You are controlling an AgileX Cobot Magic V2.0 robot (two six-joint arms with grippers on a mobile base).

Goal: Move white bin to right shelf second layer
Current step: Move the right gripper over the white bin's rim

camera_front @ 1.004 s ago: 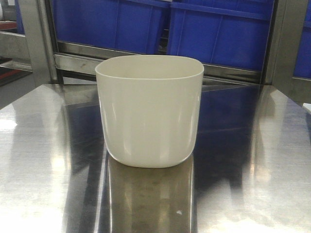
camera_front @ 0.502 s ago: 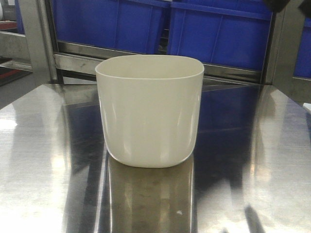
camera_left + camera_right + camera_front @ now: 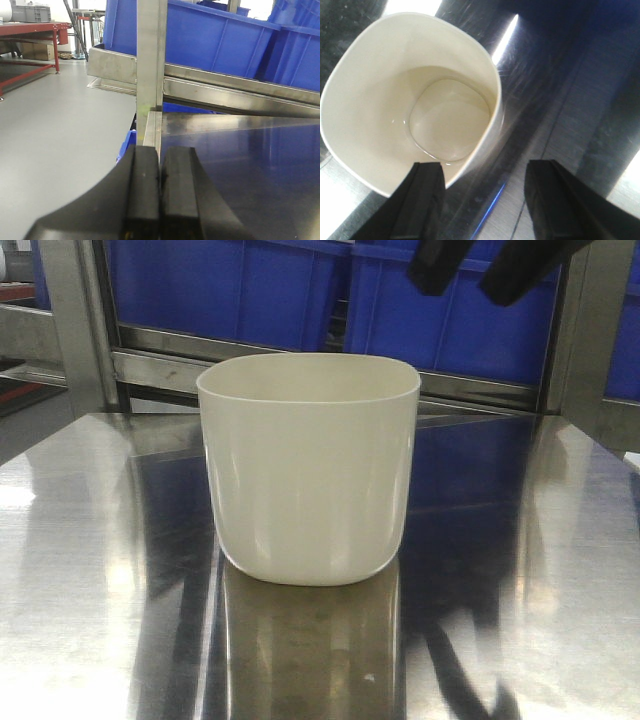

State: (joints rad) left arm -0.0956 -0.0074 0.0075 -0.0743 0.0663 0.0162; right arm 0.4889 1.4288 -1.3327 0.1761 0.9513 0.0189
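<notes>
White bin (image 3: pixel 308 470) stands upright at frame centre on the steel surface (image 3: pixel 540 540), ungripped. Your right tool (image 3: pixel 478 275) hangs at upper right, jaws spread, one finger over the rim. Left tool (image 3: pixel 160 187) is pinched closed and empty. Approach step, I judge; next you lower to straddle the wall, then clamp.

Bin (image 3: pixel 308 475) on tabletop (image 3: pixel 90 570), centre; crates (image 3: pixel 230 290) behind on rack (image 3: pixel 160 368); right tool (image 3: pixel 470 280) above bin's right.
</notes>
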